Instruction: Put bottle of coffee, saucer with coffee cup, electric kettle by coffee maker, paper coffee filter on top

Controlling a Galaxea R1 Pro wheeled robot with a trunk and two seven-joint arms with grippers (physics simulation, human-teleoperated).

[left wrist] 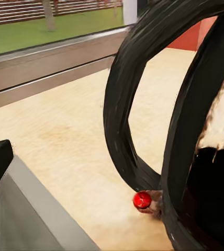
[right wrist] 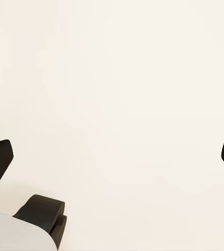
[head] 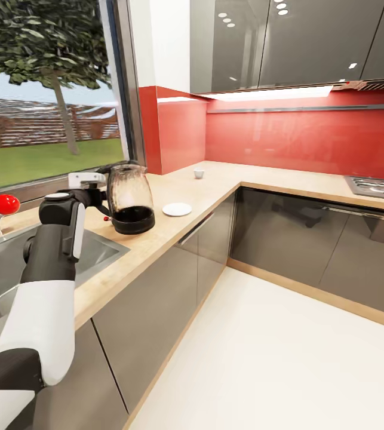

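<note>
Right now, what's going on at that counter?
The left gripper is at the black handle of the electric kettle, which stands on the countertop beside the sink. The left wrist view looks through the handle loop from close up; whether the fingers are clamped on it is unclear. The saucer lies just past the kettle, and the coffee cup sits apart, nearer the corner. The right gripper is open over bare floor.

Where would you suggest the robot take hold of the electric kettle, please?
By the black loop handle, coming from the sink side, where the left gripper already is. The electric kettle stands upright on the countertop, its handle facing that gripper; the rounded glass body looks too wide and smooth to pinch.
</note>
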